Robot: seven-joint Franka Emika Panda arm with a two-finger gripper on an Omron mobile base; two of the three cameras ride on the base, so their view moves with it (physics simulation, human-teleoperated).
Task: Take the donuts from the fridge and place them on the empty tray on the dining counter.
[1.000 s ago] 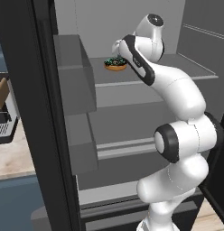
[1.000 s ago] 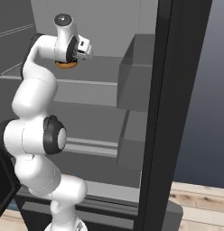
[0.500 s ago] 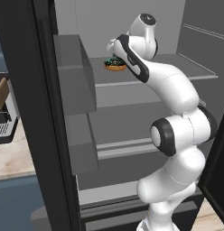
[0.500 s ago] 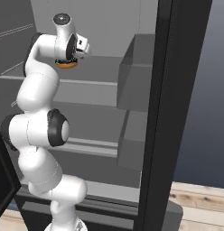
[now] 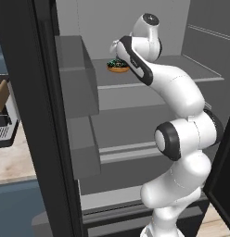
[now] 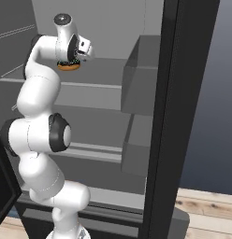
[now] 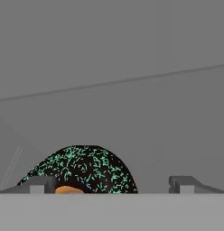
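Closest to me, the white arm [image 5: 182, 152] rises in a stack of bends from the floor in front of the fridge [image 5: 47, 139], whose doors stand open on either side of it. The black door edge fills the left of the left base view, and its grey door bins [image 5: 77, 74] jut inward beside the shelves; from the other side the same bins [image 6: 141, 74] sit against the tall black door frame.

Past the elbow, the arm reaches up and into the grey interior at the height of the upper shelf [image 5: 182, 71]. The pincer [image 7: 111, 184] is spread wide with nothing between its tips; in the hand view one dark fingertip [image 7: 39, 184] stands in front of the donut's left side and the other is well out to the right over bare shelf.

Just beyond the tips lies the chocolate donut [image 7: 84, 173], dark icing flecked with green sprinkles and a tan edge showing underneath. It rests flat on the upper shelf, towards the shelf's left part and about midway between its front and back edges in the left base view [image 5: 118, 67], right beside the hand. From the right base view the donut [image 6: 68, 66] peeks out below the wrist.

Farthest back is the plain grey rear wall [image 7: 109, 45] of the fridge.
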